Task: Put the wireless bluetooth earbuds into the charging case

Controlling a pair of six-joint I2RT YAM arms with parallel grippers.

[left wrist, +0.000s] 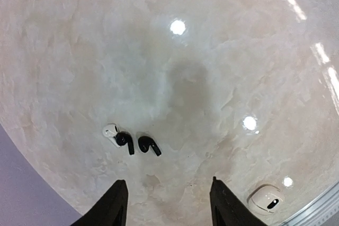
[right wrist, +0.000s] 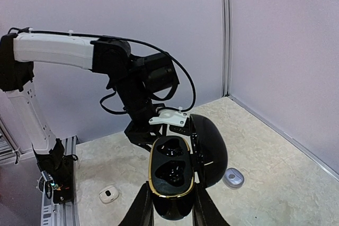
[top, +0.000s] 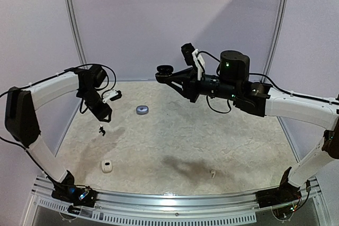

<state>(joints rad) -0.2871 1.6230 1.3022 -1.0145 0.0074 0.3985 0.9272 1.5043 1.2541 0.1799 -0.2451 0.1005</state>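
Note:
Two black earbuds (left wrist: 149, 145) (left wrist: 127, 141) and a white one (left wrist: 110, 130) lie close together on the table, seen as a small dark cluster (top: 101, 129) from above. My left gripper (left wrist: 169, 206) hangs over the table just short of them, open, with nothing between its fingers; from above it (top: 104, 116) sits right behind the cluster. My right gripper (right wrist: 173, 210) is shut on a black charging case (right wrist: 170, 175) with a gold rim, held high in the air (top: 165, 71). Its lid (right wrist: 211, 149) is swung open and both wells show dark.
A white case (top: 107, 166) (left wrist: 266, 198) (right wrist: 108, 194) lies near the front left. A grey case (top: 142, 109) (right wrist: 233, 178) rests mid-back. A tiny white bud (top: 212, 173) lies at front right. Walls close in the table's back and sides.

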